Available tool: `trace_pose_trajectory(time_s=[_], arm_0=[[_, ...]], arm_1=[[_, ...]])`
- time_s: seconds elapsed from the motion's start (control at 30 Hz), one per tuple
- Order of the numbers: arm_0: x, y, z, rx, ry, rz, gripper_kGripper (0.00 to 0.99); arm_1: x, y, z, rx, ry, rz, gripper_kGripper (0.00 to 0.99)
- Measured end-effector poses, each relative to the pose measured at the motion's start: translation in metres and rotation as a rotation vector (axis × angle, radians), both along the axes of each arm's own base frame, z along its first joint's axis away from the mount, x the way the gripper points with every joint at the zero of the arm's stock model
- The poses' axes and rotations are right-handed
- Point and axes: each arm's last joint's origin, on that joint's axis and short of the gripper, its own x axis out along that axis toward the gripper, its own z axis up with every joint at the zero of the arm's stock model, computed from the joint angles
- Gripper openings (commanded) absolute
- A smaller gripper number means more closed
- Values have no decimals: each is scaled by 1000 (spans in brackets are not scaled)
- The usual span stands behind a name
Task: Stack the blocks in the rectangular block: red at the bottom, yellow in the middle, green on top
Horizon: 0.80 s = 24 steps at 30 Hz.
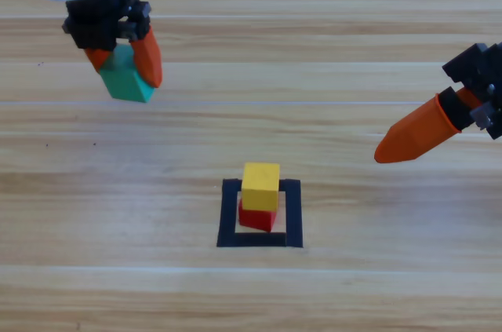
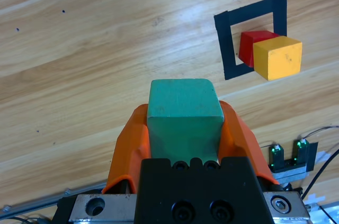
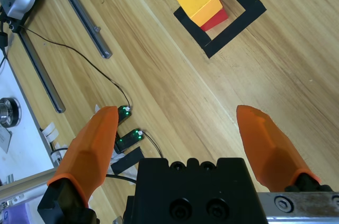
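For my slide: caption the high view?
Left gripper carries green cube; yellow cube tops red cube.

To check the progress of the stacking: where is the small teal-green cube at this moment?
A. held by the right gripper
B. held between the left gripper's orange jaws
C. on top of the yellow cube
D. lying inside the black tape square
B: the small teal-green cube sits clamped in the left gripper, far from the black tape square, where the yellow cube tops the red cube.

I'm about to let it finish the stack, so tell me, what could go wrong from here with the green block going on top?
1. The yellow block looks slightly offset on the red block, so pressing down could topple both.
2. The left gripper holds the green block tilted in the high view, so it may land askew and slide off.
3. The right gripper hangs open beside the tape square, risking a bump.
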Motion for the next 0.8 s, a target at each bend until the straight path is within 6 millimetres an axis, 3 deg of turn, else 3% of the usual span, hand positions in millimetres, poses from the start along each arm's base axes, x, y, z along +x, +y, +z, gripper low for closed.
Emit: trace_pose_trajectory(time_s=[0.37, 0.8], arm_0=[[-6, -28, -15, 20, 36, -38, 0], [-11, -89, -46, 39, 70, -90, 0]], arm_1=[[0, 0, 0, -5, 3, -9, 990], [0, 0, -1, -6, 5, -10, 990]])
